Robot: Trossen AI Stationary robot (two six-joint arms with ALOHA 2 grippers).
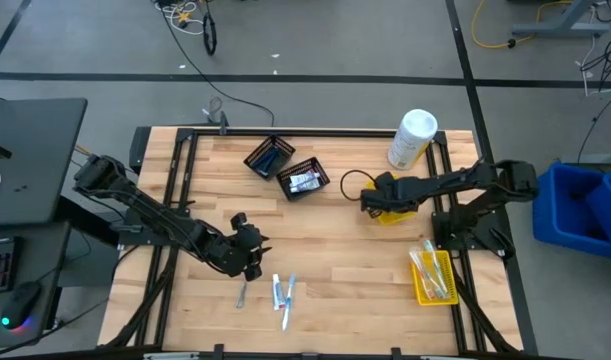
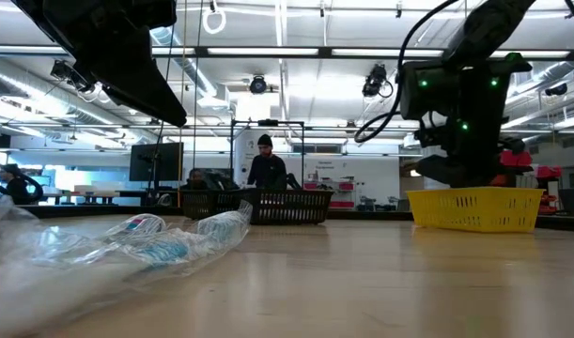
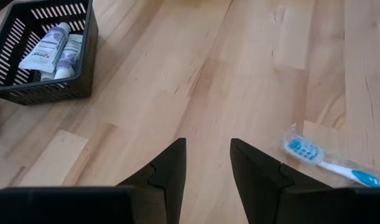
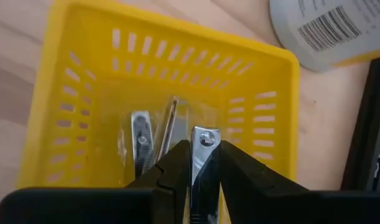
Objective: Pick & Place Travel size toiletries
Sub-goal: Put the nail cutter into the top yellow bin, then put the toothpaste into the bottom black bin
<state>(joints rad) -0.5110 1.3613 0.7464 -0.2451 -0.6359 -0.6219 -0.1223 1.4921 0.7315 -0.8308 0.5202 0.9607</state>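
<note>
My right gripper (image 4: 204,149) hangs over a small yellow bin (image 4: 84,74), shut on a silver nail clipper (image 4: 205,138). Two more silver pieces (image 4: 140,140) lie on the bin's floor. In the high view that bin (image 1: 395,214) sits at the right, partly under the gripper (image 1: 370,200). My left gripper (image 3: 207,146) stands open above bare wood at the near left (image 1: 251,250), holding nothing. A wrapped blue-white toothbrush, a white toothpaste tube and a silver piece (image 1: 241,292) lie flat on the table just beyond it. The toothbrush (image 3: 329,163) shows beside the left fingers. My right gripper pinches the nail clipper between its two fingers, which lie on its narrow sides just below the clipper's round end (image 4: 206,135). The fingers slant down from above into the bin's mouth. The clipper's broad flat face is turned to my wrist camera, its round end sticking out past the fingertips, clear of the bin's floor.
Two black mesh baskets (image 1: 269,157) (image 1: 302,180) stand at the far middle; one holds white tubes (image 3: 50,53). A big white canister (image 1: 413,138) lies at the far right. A second yellow bin (image 1: 432,275) with toiletries sits at the near right. A person (image 2: 266,169) stands beyond the table.
</note>
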